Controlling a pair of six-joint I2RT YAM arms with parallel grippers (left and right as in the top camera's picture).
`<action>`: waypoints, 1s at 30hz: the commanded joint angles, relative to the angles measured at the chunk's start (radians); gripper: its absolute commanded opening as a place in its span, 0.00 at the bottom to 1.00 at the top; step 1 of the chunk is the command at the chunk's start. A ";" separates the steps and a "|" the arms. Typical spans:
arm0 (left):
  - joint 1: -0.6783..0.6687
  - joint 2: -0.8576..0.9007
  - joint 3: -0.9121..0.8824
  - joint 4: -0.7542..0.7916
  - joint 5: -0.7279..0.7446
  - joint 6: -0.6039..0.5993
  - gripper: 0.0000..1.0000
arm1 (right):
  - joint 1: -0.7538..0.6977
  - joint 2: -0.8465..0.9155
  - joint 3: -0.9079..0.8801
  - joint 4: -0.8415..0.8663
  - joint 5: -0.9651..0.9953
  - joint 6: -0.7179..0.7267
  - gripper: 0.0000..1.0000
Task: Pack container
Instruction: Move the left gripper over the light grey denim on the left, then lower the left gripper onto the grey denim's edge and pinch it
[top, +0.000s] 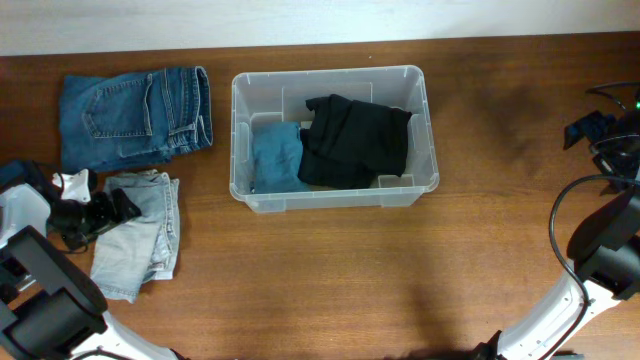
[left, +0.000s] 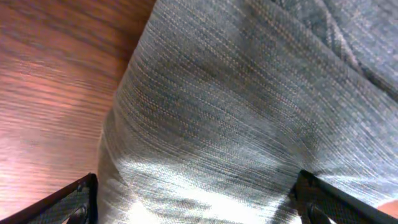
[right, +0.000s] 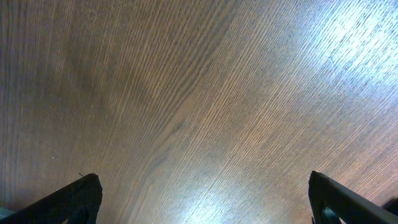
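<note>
Pickup stage: left tool (left: 196, 208), jaws wide and empty, over pale jeans (top: 140, 235) left of container (top: 330, 201); next likely needs closing on the cloth, then lifting across.

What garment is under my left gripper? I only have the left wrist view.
Observer: The light grey jeans, folded on the table left of the container. The left gripper is open over them.
Operator: What's already in the container?
Observer: A black garment, with a teal garment beside it on its left.
Operator: Anything else left out?
Observer: Folded dark blue jeans lie farther from the robot than the grey pair, also left of the container.
</note>
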 joint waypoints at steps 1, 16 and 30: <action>-0.003 0.023 -0.003 -0.009 0.137 -0.003 0.99 | -0.001 -0.019 -0.003 0.001 0.016 0.010 0.98; -0.002 0.023 -0.003 -0.009 0.218 0.066 0.99 | -0.001 -0.019 -0.003 0.001 0.016 0.009 0.98; -0.003 0.023 -0.003 -0.058 0.215 -0.005 0.99 | -0.001 -0.019 -0.003 0.000 0.016 0.009 0.98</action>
